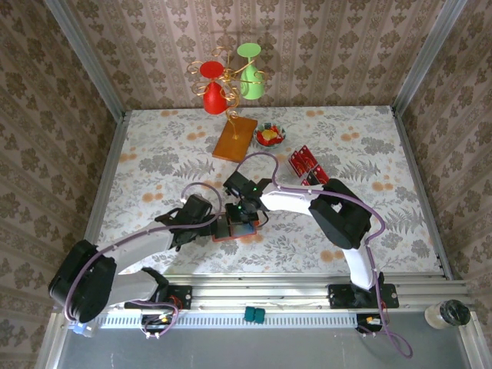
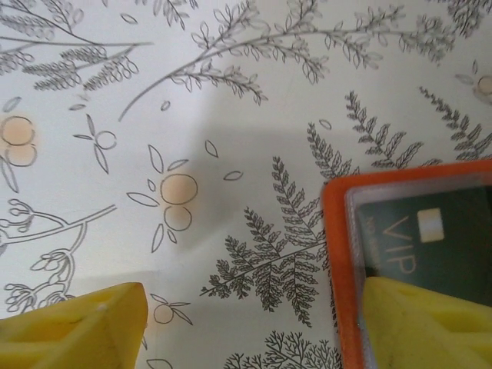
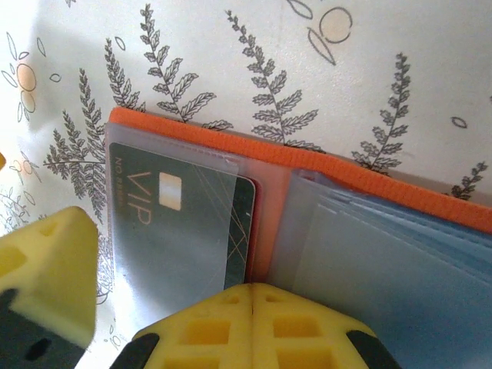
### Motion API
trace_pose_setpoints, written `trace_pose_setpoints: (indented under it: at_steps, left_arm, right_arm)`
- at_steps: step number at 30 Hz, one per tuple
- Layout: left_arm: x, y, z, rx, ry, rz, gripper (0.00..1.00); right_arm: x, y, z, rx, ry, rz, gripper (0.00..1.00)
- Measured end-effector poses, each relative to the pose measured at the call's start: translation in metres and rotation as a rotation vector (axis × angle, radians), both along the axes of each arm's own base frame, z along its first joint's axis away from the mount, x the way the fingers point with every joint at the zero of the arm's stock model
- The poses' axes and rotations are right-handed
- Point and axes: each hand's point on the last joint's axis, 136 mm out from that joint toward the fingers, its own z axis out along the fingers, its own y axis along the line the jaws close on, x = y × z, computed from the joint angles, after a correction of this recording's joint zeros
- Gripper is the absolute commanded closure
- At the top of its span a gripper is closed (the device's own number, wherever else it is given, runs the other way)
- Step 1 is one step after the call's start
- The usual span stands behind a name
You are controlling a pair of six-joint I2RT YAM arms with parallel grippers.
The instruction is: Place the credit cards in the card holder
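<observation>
Lying open on the table (image 1: 369, 154), between the two grippers in the top view, the holder (image 3: 269, 154) shows a dark VIP card (image 3: 192, 223) tucked into its clear left pocket. The right gripper (image 3: 252, 300) has its jaws pressed together with nothing in them, tips over the holder's middle fold. The left gripper (image 2: 254, 330) stands wide and grips nothing; one finger (image 2: 430, 323) lies over the holder's corner, the other over bare table. Red cards (image 1: 304, 161) lie well apart, farther back, near a board (image 1: 234, 137).
</observation>
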Motion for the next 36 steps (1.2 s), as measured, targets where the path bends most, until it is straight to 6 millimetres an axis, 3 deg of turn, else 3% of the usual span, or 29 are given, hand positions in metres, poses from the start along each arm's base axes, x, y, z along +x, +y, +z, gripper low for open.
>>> trace_pose_setpoints:
  at_steps: [14, 18, 23, 27, 32, 36]
  left_arm:
    - [-0.004, 0.006, -0.010, -0.010, 0.033, 0.045, 0.27]
    - [-0.004, 0.006, -0.010, -0.011, 0.029, 0.048, 0.27]
    - [-0.003, 0.007, -0.011, -0.011, 0.025, 0.050, 0.27]
    - [-0.003, 0.007, -0.011, -0.011, 0.024, 0.050, 0.27]
    - [-0.003, 0.007, -0.011, -0.011, 0.024, 0.050, 0.27]
    - [-0.003, 0.007, -0.011, -0.011, 0.024, 0.050, 0.27]
  right_arm:
    - [0.004, -0.007, 0.024, 0.029, -0.038, -0.016, 0.86]
    - [0.008, -0.013, 0.032, 0.033, -0.057, -0.024, 0.79]
    - [0.014, -0.031, 0.036, -0.006, -0.084, -0.037, 0.67]
    - [0.020, -0.053, 0.043, -0.064, -0.125, -0.044, 0.48]
    - [0.024, -0.074, 0.052, -0.122, -0.169, -0.047, 0.46]
    - [0.022, -0.082, 0.045, -0.157, -0.168, -0.041, 0.47]
